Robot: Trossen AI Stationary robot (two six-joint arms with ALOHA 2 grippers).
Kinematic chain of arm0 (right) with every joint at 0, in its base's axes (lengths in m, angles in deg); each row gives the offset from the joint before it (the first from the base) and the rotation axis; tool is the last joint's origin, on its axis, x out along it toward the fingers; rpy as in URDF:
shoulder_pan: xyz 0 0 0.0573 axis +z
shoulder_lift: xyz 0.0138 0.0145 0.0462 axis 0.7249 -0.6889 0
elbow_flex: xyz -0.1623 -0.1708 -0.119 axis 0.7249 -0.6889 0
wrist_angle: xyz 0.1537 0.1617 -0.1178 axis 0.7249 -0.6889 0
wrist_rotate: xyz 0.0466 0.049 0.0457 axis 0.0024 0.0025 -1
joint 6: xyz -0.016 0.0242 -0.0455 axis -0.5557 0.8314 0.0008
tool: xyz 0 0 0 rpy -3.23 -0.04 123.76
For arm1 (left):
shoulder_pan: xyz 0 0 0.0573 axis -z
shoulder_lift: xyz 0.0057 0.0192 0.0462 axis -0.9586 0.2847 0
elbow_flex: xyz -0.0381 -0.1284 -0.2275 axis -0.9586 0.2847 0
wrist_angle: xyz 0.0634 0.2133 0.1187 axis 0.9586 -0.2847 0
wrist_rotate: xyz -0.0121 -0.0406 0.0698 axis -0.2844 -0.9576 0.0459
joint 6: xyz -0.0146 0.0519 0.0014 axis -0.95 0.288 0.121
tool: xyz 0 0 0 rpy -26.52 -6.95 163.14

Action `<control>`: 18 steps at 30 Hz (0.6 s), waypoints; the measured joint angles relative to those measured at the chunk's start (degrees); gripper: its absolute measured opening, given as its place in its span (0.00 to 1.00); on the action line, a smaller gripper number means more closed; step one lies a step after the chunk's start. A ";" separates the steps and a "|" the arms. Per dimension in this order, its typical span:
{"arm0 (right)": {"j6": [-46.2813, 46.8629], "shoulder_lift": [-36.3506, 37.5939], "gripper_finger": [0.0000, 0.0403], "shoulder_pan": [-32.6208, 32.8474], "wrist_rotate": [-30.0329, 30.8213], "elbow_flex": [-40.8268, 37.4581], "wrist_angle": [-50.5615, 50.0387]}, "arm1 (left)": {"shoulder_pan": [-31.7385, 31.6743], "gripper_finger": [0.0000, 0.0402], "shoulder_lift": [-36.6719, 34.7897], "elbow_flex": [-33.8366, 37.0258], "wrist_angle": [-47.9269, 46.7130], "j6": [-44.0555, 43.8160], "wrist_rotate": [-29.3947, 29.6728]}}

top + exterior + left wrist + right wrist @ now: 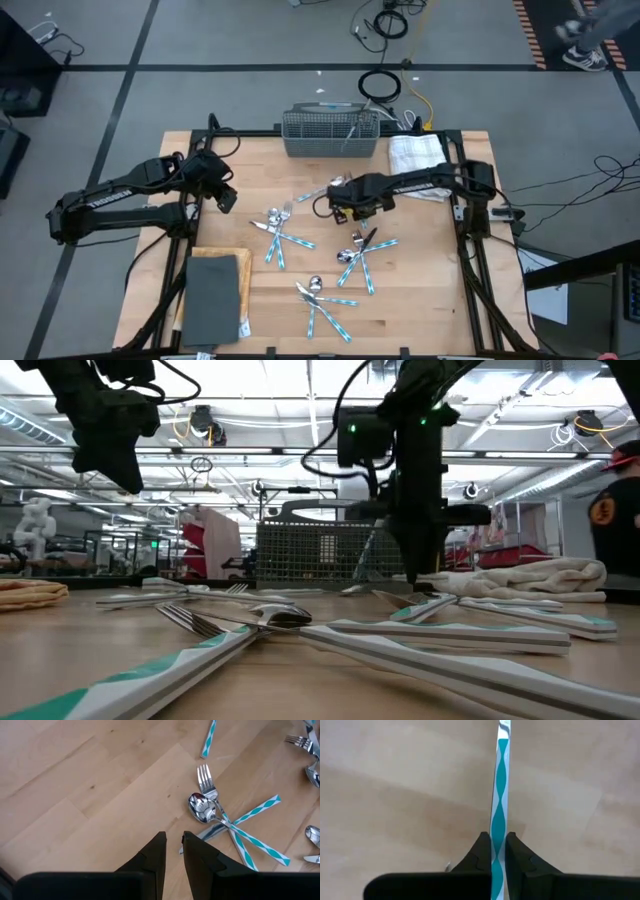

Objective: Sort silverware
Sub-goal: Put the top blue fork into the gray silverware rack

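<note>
Right pincer (493, 854) clamped on the handle of one utensil (499, 800), long axis running straight out ahead between the fingers, low over mid-worktop (420, 300). Wire basket (330, 128) just beyond at the far edge, nearer this arm. Remaining silverware (335, 262) scattered across the centre. Left pincer (173, 854) nearly together, empty, hovering beside the fork-and-spoon cluster (207, 805).

Bright, even overhead light from ceiling strips. Spoon bowls near the left gripper (173, 851) glare; the low view's nearest handles blur.
</note>
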State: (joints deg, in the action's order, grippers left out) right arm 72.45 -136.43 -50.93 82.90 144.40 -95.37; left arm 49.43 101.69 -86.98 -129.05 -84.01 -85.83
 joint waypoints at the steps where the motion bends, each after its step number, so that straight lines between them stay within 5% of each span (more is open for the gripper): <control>1: 0.64 0.36 0.00 0.72 0.47 0.00 0.01 | 0.00 0.17 0.00 0.00 0.00 0.00 0.00; 12: 3.09 3.22 0.00 5.71 15.26 0.20 1.35 | 0.00 0.17 0.00 0.00 -0.02 -0.02 0.02; 18: -7.11 4.58 0.00 2.58 24.32 0.22 13.43 | 0.00 0.17 0.02 0.00 0.00 0.00 0.04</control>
State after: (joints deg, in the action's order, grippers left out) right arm 65.34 -131.86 -48.35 107.22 144.62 -81.94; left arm 49.43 101.71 -86.98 -129.06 -84.01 -85.78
